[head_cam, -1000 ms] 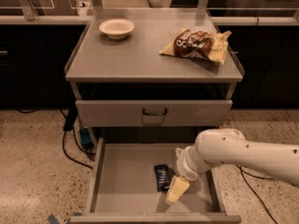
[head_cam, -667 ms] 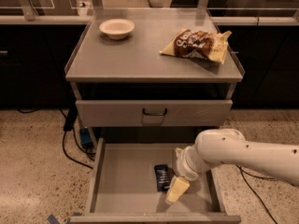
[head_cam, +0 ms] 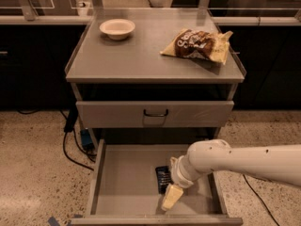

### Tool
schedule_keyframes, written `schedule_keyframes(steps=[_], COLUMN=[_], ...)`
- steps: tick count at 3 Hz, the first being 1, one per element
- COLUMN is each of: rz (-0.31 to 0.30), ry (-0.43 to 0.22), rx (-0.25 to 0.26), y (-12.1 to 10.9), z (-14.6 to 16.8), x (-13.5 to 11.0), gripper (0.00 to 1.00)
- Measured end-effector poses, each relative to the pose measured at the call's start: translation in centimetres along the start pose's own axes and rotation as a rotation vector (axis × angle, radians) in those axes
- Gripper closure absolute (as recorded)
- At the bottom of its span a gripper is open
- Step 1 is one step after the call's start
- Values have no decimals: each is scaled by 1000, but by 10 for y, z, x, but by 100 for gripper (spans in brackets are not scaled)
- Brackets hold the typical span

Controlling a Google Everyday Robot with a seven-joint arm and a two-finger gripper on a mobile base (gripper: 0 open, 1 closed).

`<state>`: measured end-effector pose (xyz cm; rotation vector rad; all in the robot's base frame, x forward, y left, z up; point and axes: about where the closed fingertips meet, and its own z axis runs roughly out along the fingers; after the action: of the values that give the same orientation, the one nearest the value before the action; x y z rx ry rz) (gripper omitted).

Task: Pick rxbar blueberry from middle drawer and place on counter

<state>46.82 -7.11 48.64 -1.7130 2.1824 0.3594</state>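
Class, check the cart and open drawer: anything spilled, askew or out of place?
Nothing stands out. The bowl sits upright and the chip bag lies on the counter; the rxbar blueberry lies flat in the middle drawer, beside the gripper.

The gripper point(head_cam: 171, 198), low in the frame and a little right of centre, over the floor of the open middle drawer point(head_cam: 127, 182), has edged slightly to the left and downward since the earlier pictures. It now lies closer to the lower right corner of the rxbar blueberry point(head_cam: 162, 177), just beside it. The white arm point(head_cam: 235, 161) reaching in from the right edge has shifted left with it, and its rounded joint is nearer the middle of the frame.
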Motion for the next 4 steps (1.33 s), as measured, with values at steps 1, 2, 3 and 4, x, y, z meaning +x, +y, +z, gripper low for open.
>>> schedule_keyframes(steps=[1, 2, 3, 4], rz=[-16, -17, -14, -14], ry=[21, 35, 32, 32], rx=[17, 52, 59, 59], y=[-2, -16, -35, -35], z=[29, 60, 105, 105], x=[2, -1, -6, -6], gripper=[0, 0, 0, 0])
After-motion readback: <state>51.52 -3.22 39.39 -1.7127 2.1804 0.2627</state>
